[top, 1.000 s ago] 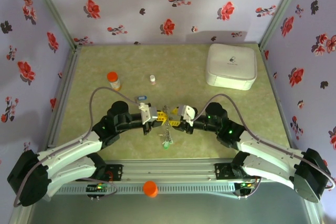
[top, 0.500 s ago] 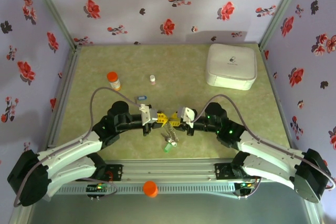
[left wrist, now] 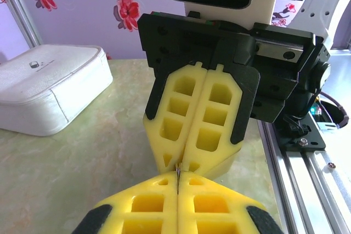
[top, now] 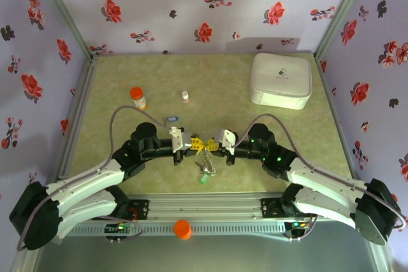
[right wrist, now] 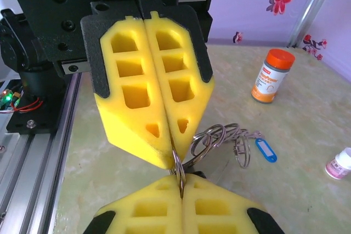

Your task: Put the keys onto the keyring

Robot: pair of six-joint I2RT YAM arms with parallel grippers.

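Seen from the top external camera, the left gripper (top: 194,144) and the right gripper (top: 214,146) met tip to tip above the tabletop (top: 290,128), both closed. The keyring (top: 205,162) hung as a tangle of thin wire just beneath their meeting tips, with the green key (top: 203,179) just below that. Whether that key was already threaded could not be told. The blue key (top: 171,119) lay on the tabletop beyond the left gripper, well apart from the ring.

In the left wrist view, the left gripper's yellow pads (left wrist: 148,206) were pressed flat together. A sliver of wire stood in their seam and ran into the equally shut tips of the right gripper directly opposite.

In the right wrist view, both grippers pinched that same wire, and the loose loops spilled to one side of the tips.

The step looked like a two-handed hold meant to part the ring. One gripper probably ought to stay firm as an anchor while the other pulled only slightly, since thin wire could slip or twist. The blue key looked unthreaded, so one gripper would have to release and fetch it without dropping the ring.
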